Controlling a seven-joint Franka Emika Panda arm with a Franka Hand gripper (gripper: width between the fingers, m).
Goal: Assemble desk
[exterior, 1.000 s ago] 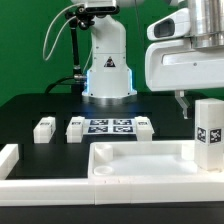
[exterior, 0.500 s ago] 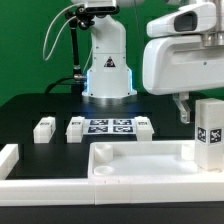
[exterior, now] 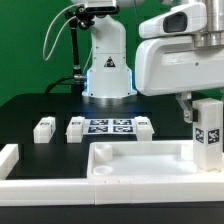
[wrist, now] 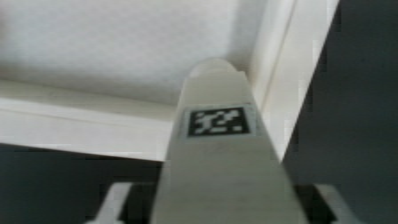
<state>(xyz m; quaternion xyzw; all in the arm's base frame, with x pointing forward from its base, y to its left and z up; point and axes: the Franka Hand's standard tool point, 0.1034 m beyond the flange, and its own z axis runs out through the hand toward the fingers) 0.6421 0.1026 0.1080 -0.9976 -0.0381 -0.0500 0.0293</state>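
Barely begun: the gripper [wrist: 217, 200] seems clenched on one leg [exterior: 207, 135] standing in a corner of the desk top [exterior: 140, 165] (other legs [exterior: 75, 128] lie loose).

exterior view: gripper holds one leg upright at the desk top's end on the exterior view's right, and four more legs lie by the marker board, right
Not quite. The exterior view shows only three legs by the marker board, not four. The rest holds: the gripper holds one leg upright at the desk top end on the exterior view's right.
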